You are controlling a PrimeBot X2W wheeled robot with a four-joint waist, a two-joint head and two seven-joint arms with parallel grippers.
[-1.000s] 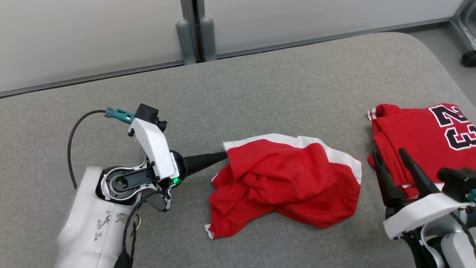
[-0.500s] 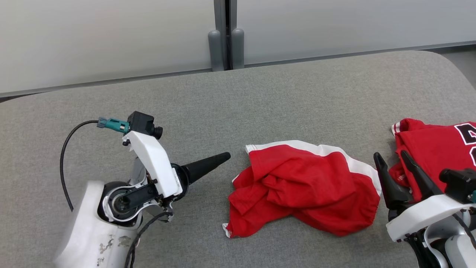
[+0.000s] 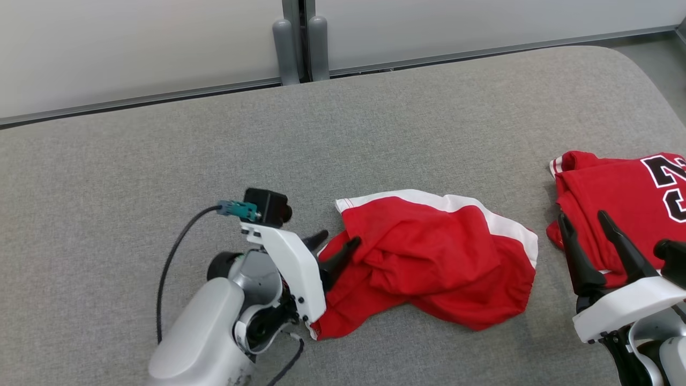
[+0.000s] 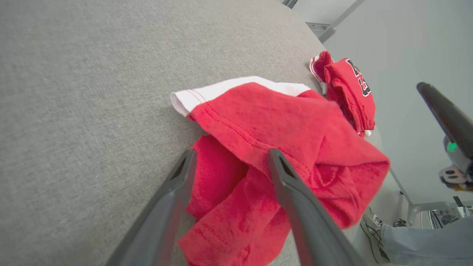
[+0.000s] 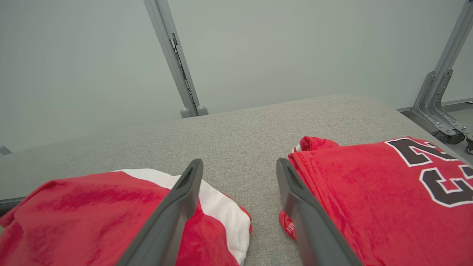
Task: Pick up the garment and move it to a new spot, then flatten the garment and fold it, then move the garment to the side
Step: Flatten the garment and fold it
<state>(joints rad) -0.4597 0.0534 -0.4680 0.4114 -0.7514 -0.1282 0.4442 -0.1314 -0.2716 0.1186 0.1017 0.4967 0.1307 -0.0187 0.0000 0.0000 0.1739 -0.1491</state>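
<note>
A crumpled red garment (image 3: 434,262) with a white band lies in a loose heap near the middle of the grey tabletop (image 3: 375,134), closer to the near edge than to the far one. The left gripper (image 3: 339,238) reaches in low from the left, its two dark fingers spread wide and holding nothing. In the left wrist view one finger lies over the red cloth and the other runs along the heap's left edge, with a fold of fabric between them. Whether the tips press on the cloth cannot be told. The white band runs along the heap's far side, from its far-left corner round to the right.

By the tabletop's right edge, near the heap but not touching it, a red jersey (image 3: 611,185) with black, white-edged numerals lies flatter. The right gripper (image 3: 582,216) hovers at the near right corner, its fingers equally wide and empty. They point toward the far edge over the strip of bare grey between the two red pieces.

Beyond the far edge stands a pale wall (image 3: 134,48) with a grey post (image 3: 300,37). In the left wrist view, a person's leg (image 4: 425,236) in pale-blue trousers and a shoe (image 4: 371,236) show past the tabletop.
</note>
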